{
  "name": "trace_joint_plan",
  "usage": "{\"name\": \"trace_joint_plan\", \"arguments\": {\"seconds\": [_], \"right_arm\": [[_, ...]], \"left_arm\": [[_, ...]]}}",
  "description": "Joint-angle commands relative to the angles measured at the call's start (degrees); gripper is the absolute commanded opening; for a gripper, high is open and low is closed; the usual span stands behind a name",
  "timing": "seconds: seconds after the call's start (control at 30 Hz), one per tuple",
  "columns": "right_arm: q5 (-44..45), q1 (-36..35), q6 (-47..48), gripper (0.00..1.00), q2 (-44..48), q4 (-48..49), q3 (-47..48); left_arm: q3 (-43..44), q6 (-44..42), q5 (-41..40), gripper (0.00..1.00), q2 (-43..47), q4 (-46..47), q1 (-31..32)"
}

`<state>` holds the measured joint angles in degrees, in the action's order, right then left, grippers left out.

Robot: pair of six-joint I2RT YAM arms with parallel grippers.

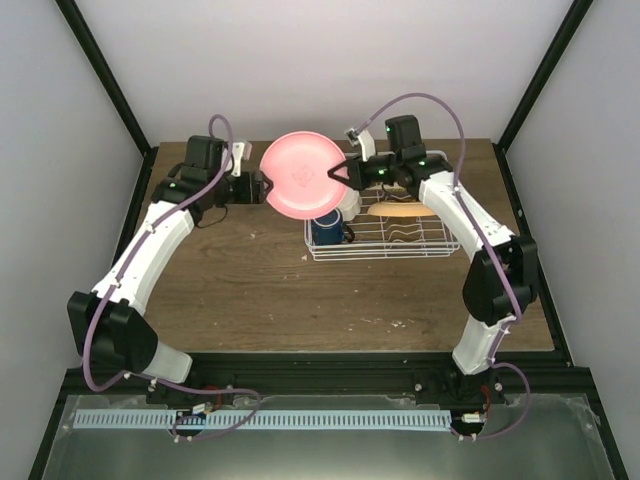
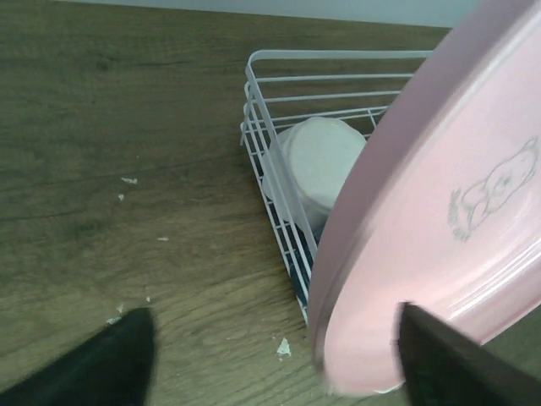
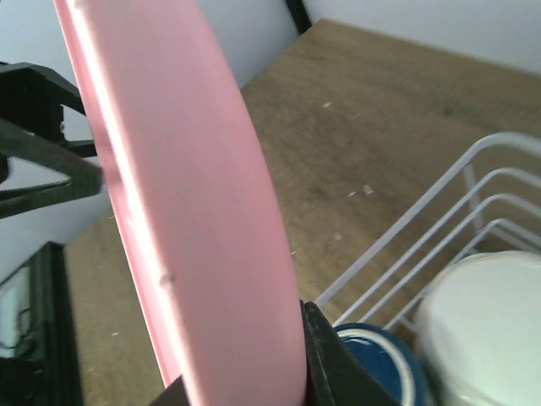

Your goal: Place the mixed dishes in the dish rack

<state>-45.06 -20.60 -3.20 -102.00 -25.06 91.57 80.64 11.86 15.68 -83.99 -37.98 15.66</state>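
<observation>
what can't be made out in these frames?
Right wrist: mug and bowl cut off by the frame edges.
Left wrist: mug nearly all behind the bowl and pink plate.
Top: bowl partly hidden below the right gripper.
Left gripper: whether a finger touches the pink plate, blurred in its wrist view, too small from above.

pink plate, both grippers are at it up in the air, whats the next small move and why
Probably draw the left gripper back off the pink plate. Its jaws stand open around the rim, while the right gripper looks clamped on the opposite edge, so the right seems to carry it alone. Then the plate can go down into the dish rack.
</observation>
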Motion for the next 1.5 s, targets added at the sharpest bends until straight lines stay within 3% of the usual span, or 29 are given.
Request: {"name": "trace_joint_plan", "arguments": {"seconds": [0.0,0.13,0.37,0.47,0.6,0.8,1.03,1.2,1.33,1.47], "right_arm": [[9.6,1.6,7.9,0.01,5.7,-3.6,5.2],[20.7,2.0,14.2,0.01,9.6,-6.1,5.4],[35.3,1.8,27.9,0.01,15.4,-22.3,9.2],[34.1,0.4,36.1,0.01,21.0,-25.3,4.0],[39.9,-3.8,44.9,0.01,28.8,-26.9,-3.3],[50.7,-4.6,47.9,0.01,32.4,-33.0,-5.7],[64.3,-4.6,55.7,0.01,36.2,-25.3,-17.9],[73.8,-4.7,65.7,0.01,39.1,-13.3,-26.7],[74.6,-4.6,70.6,0.01,39.6,-6.5,-27.9],[73.2,-4.6,70.9,0.01,37.5,-8.4,-24.5]], "left_arm": [[3.4,0.2,-0.5,0.97,2.3,0.2,-1.2],[5.9,0.6,0.2,1.0,3.8,-0.7,-4.2],[9.2,-1.9,-0.5,1.0,4.1,-1.9,-8.1],[9.8,-2.6,0.0,1.0,2.5,-2.1,-8.7],[10.5,-2.6,1.0,1.0,0.8,-1.7,-8.7],[10.7,-2.3,2.7,1.0,-1.5,-1.0,-8.7],[10.5,-2.2,3.0,1.0,-3.0,-0.5,-8.8],[10.4,-2.7,2.0,1.0,-3.1,-0.9,-8.7],[10.0,-2.9,1.7,1.0,-3.1,-1.0,-8.7],[9.8,-2.8,2.0,1.0,-3.3,-0.9,-8.7]]}}
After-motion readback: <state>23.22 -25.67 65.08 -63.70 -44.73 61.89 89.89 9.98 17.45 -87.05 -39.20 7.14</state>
